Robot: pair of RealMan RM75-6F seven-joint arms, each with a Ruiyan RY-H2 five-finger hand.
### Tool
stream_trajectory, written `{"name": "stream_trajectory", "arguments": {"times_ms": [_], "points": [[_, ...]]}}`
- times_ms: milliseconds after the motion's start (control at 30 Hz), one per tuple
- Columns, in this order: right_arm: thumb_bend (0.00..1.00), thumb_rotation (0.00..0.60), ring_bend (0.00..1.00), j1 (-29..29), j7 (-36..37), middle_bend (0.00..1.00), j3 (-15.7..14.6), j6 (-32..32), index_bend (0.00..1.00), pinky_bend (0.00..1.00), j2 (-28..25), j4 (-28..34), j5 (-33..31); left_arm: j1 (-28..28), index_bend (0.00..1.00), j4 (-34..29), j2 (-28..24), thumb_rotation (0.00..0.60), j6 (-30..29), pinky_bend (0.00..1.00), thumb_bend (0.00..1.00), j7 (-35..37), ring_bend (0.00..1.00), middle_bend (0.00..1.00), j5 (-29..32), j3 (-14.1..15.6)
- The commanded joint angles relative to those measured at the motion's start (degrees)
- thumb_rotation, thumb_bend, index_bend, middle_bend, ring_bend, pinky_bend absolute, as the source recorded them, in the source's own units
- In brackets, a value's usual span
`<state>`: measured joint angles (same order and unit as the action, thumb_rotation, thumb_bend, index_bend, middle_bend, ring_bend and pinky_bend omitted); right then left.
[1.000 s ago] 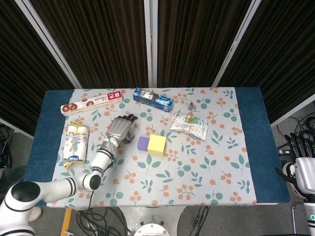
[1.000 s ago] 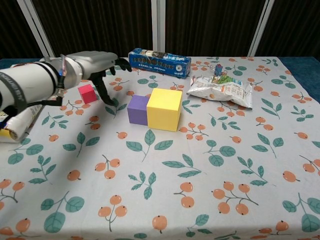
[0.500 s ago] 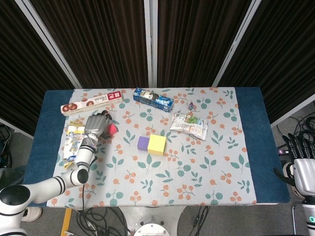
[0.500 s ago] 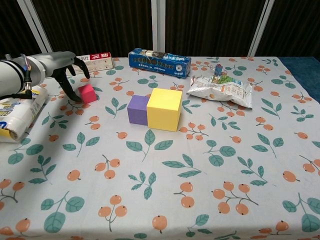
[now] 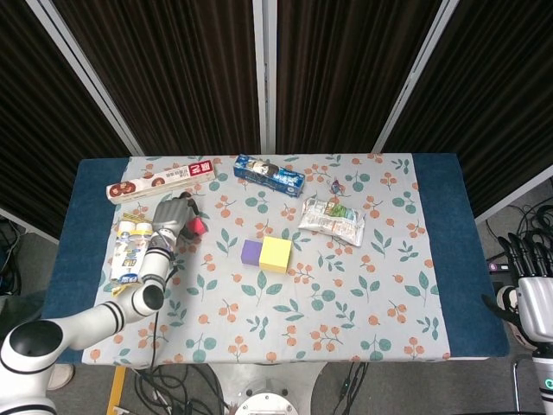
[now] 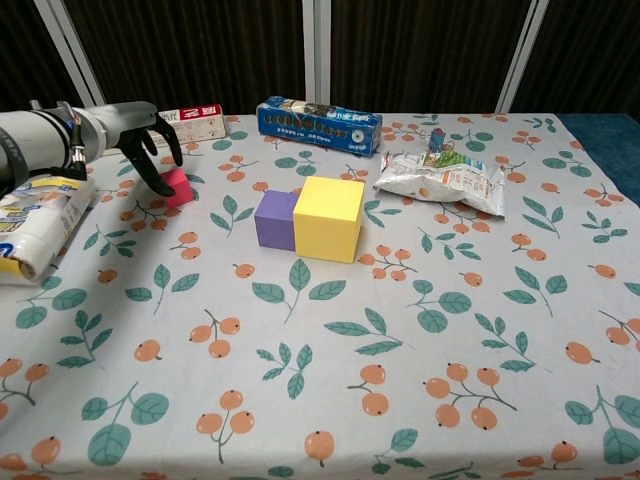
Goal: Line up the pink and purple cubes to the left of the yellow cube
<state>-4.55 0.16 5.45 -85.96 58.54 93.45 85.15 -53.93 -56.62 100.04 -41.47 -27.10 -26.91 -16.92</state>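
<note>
Left hand (image 6: 150,150) has its fingers curled round the pink cube (image 6: 178,187), which looks grasped but sits on the tabletop well left of the others. Purple cube (image 6: 275,219) already touches the yellow cube (image 6: 329,217) on its left, so only pink is left to bring over.

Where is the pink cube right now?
In both views the pink cube sits at the table's left, apart from the purple cube, right by the left hand, below the red box.
</note>
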Motion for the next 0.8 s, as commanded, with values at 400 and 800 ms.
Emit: {"name": "stream_trajectory", "arguments": {"times_ms": [400,800], "points": [[0.08,0.600,0.00,0.1,0.5,0.04,0.0,0.1,0.00,0.03,0.0,-0.3,-0.2,-0.8,0.52,1.2,1.0,0.600,-0.3,0.29,0.27,-1.8,0.24,0.26,2.9,0.2],[0.07,0.600,0.00,0.1,1.0,0.04,0.0,-0.1,0.00,0.03,0.1,-0.5,0.1,1.7,0.59,-5.3,-3.0,0.600,-0.5,0.29,0.34,3.0,0.24,0.30,-7.2,1.7]]}}
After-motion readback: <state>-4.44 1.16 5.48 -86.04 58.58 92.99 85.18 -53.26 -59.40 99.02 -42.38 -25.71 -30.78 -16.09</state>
